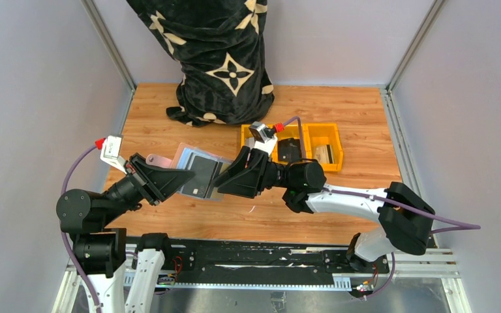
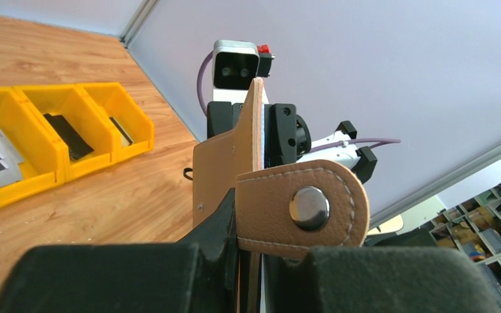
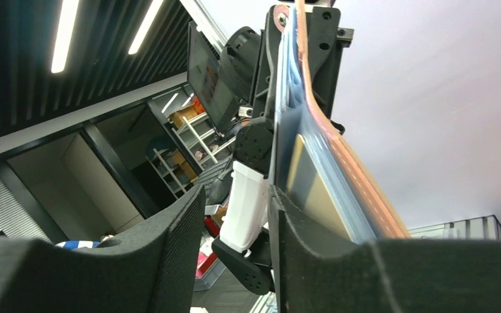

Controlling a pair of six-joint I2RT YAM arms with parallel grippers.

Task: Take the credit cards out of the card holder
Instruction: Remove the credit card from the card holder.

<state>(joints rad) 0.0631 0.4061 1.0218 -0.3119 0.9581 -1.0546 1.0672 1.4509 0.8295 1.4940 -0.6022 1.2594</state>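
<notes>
wood-grain desk [image 1: 339, 195], grey walls [image 1: 32, 98] on three sides, metal posts in the back corners. black patterned cloth [image 1: 222, 59] heaped at the rear; yellow bin [image 1: 306, 140] right of centre. card holder [image 2: 218, 169] held off the desk between the two arms, left of centre, long axis running left to right, snap strap toward the left wrist camera. left claw [image 1: 173, 177] clamped on the holder's left end. credit cards [image 1: 199, 175] fan out of its right end, pointing at the right claw [image 3: 236, 192], whose jaws stand apart, card edges beside one finger [image 3: 300, 261].
</notes>
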